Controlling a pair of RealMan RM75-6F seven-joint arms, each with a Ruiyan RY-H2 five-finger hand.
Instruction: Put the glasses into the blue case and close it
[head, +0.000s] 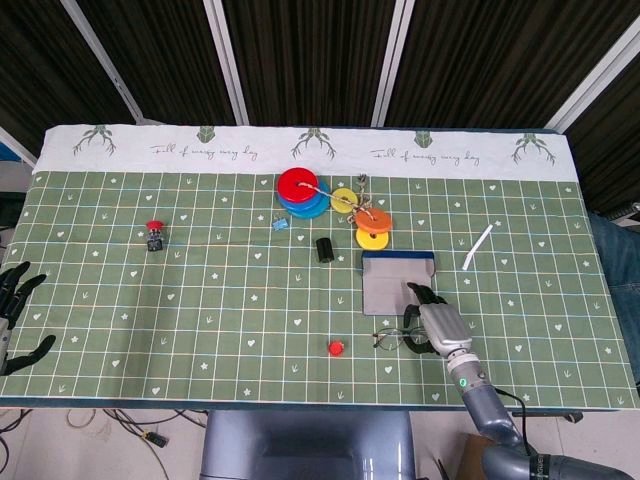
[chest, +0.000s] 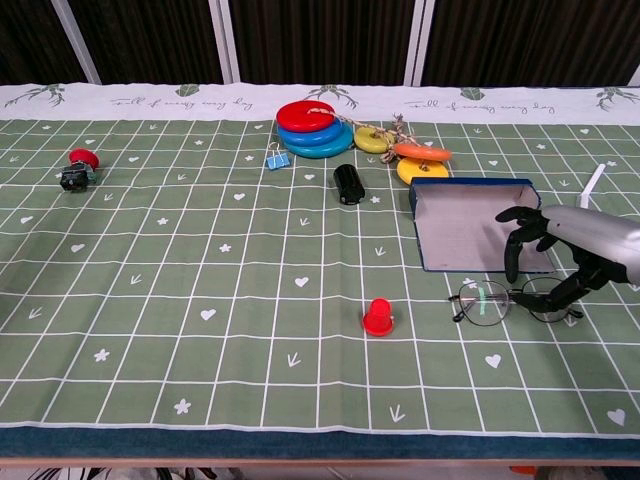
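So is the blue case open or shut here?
Open: the blue case lies with its grey inside showing, empty; the glasses rest on the cloth beside it.

Glasses (chest: 510, 301): they lie in front of your open case (chest: 478, 238), just beside its near edge.
Right hand (chest: 560, 248): yours hangs over the glasses' right lens and the case's right corner.
Cone (chest: 378, 317): left of the glasses.
Cylinder (chest: 348, 184): behind-left of the case.
Ring stack (chest: 314, 129): far behind.

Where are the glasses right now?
The glasses lie flat on the table's near right part, just in front of the open blue case, with the right hand over their right end.
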